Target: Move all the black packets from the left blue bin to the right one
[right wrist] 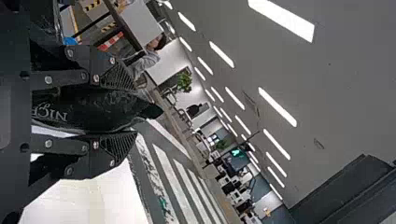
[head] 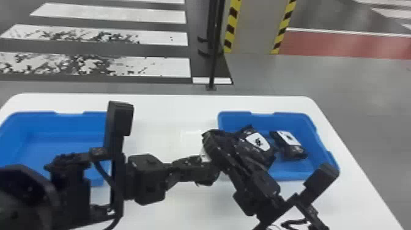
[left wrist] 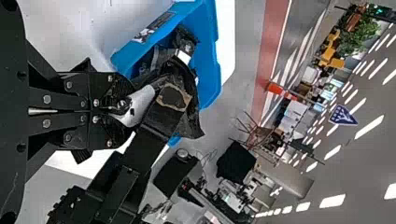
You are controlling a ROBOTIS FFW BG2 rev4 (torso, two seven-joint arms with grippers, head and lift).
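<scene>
1. Centrally, two black robot arms meet above a white table; the left arm enters from the left edge, the right arm from the lower right.

2. The right gripper has its fingers spread around the held packet, a glossy black pouch with pale lettering. Its pointed end sticks out past the fingertips.

3. The left gripper has its fingers drawn nearly together, with a silvery-white corner between the tips. That corner looks to be part of the same packet, so both grippers seem to share it – a handover, I judge.

4. The right bin, blue, sits right of centre in the head view. Inside is a smaller white-labelled black packet.

5. The left bin, also blue, is at the left edge, partly behind the left arm, and shows plain blue floor.

6. What could go wrong: if the left fingers let go before the right ones have a firm hold, the slick pouch could slide out and land on the table short of the bin. If both hold on while the arms part, the soft film could stretch, tear or twist free.

7. The grippers are very close – a small misjudged turn could knock them together. Released too near the bin's wall, the pouch might drape over the rim.
</scene>
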